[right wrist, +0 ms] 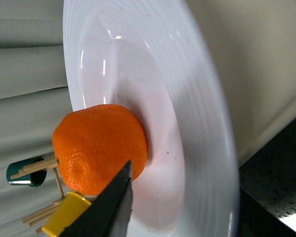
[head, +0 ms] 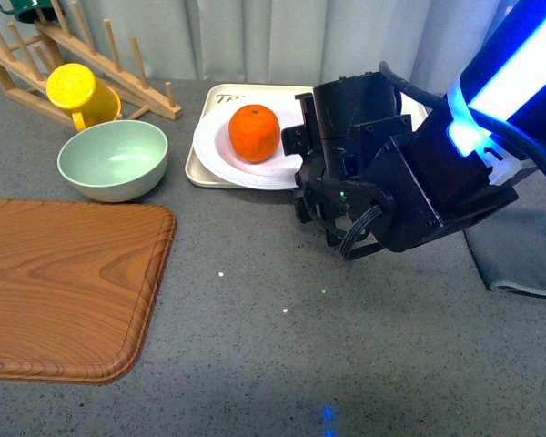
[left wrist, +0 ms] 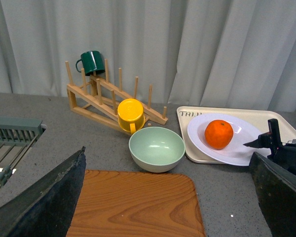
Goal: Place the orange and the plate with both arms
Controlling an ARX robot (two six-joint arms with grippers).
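The orange (head: pixel 254 133) lies in the white plate (head: pixel 220 150), which rests on a beige tray (head: pixel 220 95) at the back of the table. My right gripper (head: pixel 302 173) is partly open at the plate's right rim. In the right wrist view, the orange (right wrist: pixel 98 148) sits in the plate's well (right wrist: pixel 187 98), and one black finger (right wrist: pixel 108 207) lies over the rim close to the fruit. My left gripper (left wrist: pixel 165 207) is open on the near side of the wooden board (left wrist: pixel 138 205), well to the left of the plate (left wrist: pixel 237 153) and orange (left wrist: pixel 218 134), holding nothing.
A pale green bowl (head: pixel 114 159) stands left of the tray, with a yellow mug (head: pixel 77 91) behind it against a wooden peg rack (head: pixel 36 64). A green mug (left wrist: pixel 91 61) hangs on the rack. A large wooden board (head: pixel 64 282) fills the near left. A grey cloth (head: pixel 519 255) lies at the right.
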